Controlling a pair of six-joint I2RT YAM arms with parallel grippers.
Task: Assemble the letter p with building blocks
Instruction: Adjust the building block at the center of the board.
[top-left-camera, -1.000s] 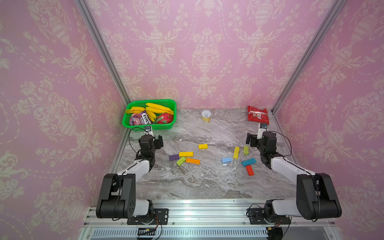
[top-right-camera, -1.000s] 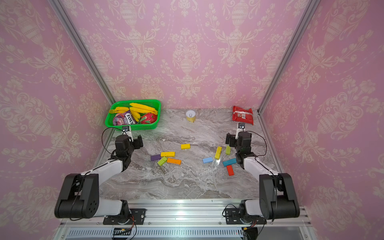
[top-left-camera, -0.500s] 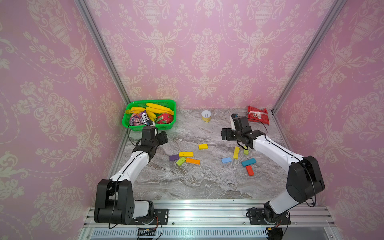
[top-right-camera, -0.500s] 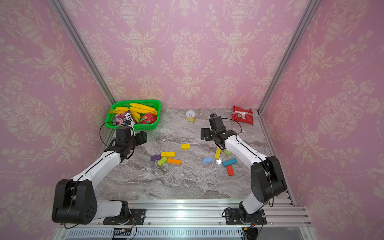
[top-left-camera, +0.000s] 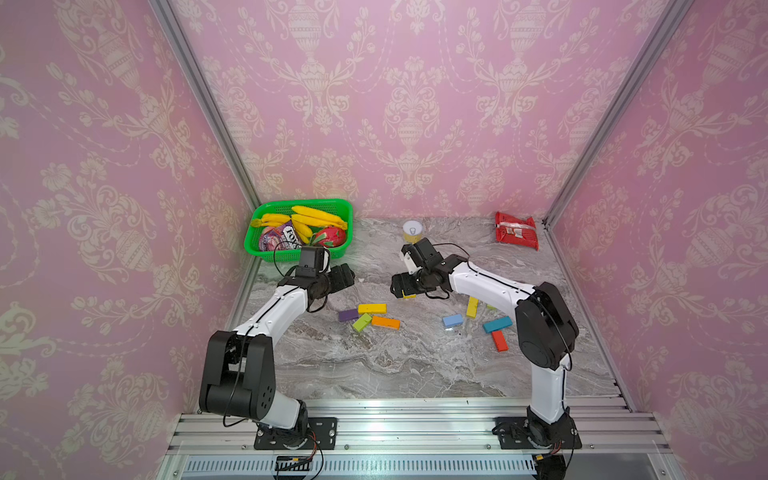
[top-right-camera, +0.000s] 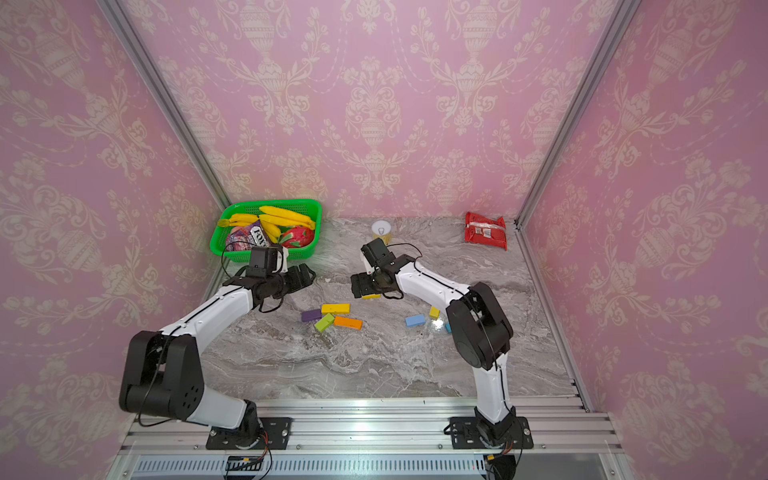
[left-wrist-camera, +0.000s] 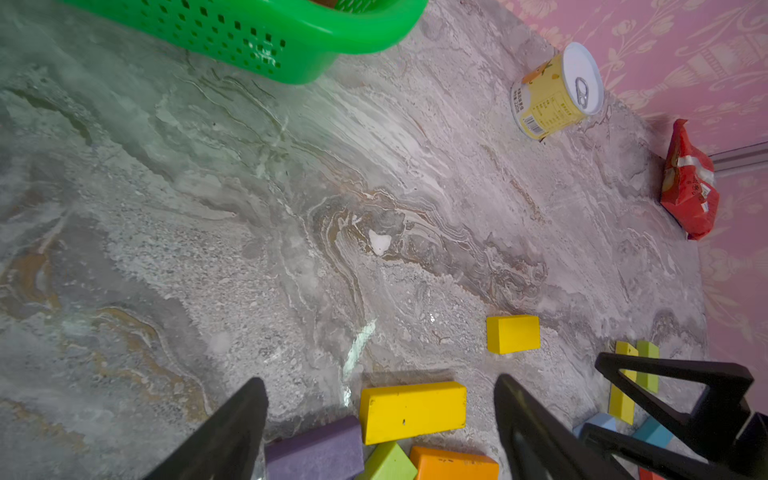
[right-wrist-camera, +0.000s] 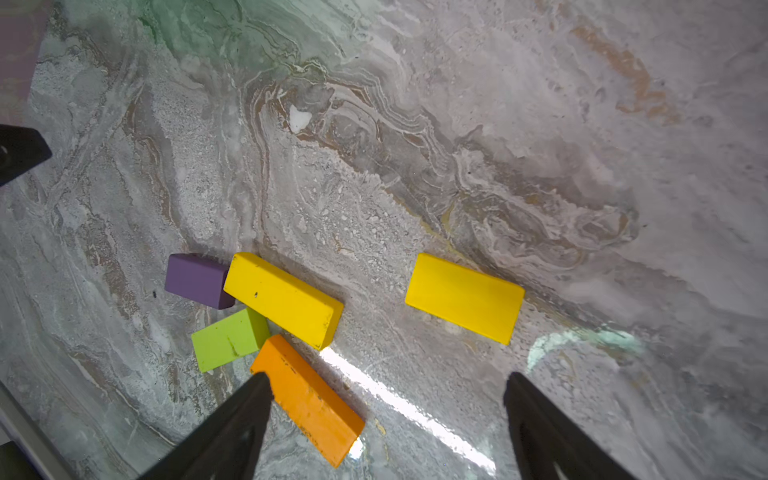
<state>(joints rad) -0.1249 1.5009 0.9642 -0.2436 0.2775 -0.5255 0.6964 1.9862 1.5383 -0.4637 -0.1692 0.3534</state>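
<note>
Bright, even overhead light fills both top views; shadows are soft. In the right wrist view a glare streak crosses the marble table beside the orange block. The left wrist view bends at its edges; its purple block looks soft, perhaps unfocused.

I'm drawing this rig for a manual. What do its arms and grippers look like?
The left arm and right arm match: white tubular links, bulky black joints, a thin black cable along each, black bases on a metal rail. The left gripper and right gripper are black, with tapered wedge-shaped fingers. No markings show.
</note>
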